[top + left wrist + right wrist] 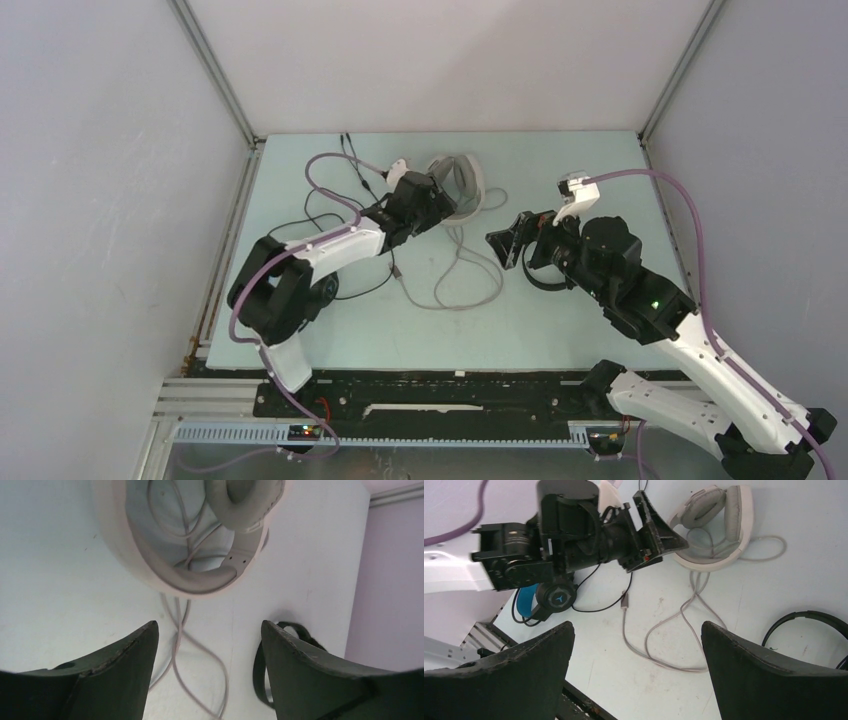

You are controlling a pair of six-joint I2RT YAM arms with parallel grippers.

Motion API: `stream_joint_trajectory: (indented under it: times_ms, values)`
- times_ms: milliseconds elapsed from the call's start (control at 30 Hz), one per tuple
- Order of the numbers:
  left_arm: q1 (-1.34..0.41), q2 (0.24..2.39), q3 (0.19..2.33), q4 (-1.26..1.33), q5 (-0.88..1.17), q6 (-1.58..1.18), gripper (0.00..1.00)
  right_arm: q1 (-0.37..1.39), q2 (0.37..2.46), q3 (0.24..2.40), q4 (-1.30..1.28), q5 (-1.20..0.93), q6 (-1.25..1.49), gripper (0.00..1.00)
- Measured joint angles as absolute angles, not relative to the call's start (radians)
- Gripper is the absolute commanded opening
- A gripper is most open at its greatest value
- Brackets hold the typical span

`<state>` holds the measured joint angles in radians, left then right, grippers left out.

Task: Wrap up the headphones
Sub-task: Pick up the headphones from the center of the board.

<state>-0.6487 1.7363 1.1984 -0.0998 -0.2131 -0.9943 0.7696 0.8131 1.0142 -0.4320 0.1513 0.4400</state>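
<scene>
The top view shows the whole pale desk, with the left end effector reaching to the far middle, just beside the white-grey headphones, and the right end effector to their right, above a black arc of the all-black headphones. The left wrist view adds the close detail: the left end effector stands open with nothing between its fingers, short of the white-grey headphones, whose headband lies on the desk with one ear cushion tilted up. Their grey cable trails in loose loops toward the camera, and the all-black headphones show beside the right-hand finger. The right wrist view best shows the third set, the black headphones with a blue headband, lying under the left arm near the desk's edge with a thin black cable running from them. There the right end effector is open and empty above the grey cable.
</scene>
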Motion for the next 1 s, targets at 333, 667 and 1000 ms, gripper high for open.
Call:
stream_joint_trajectory:
  times_ms: [333,667,1000]
  values:
    - [-0.630,1.898,1.198,0.026,-0.241,-1.100,0.70,0.757,0.811,1.014,-0.425,0.096,0.425,0.99]
    - [-0.610,1.959,1.199,0.066,-0.266,-1.155,0.62,0.727,0.798,1.014,-0.426,0.080,0.410,0.99]
    - [-0.599,1.994,1.207,0.057,-0.266,-1.169,0.27,0.717,0.832,1.014,-0.424,0.059,0.410,0.98]
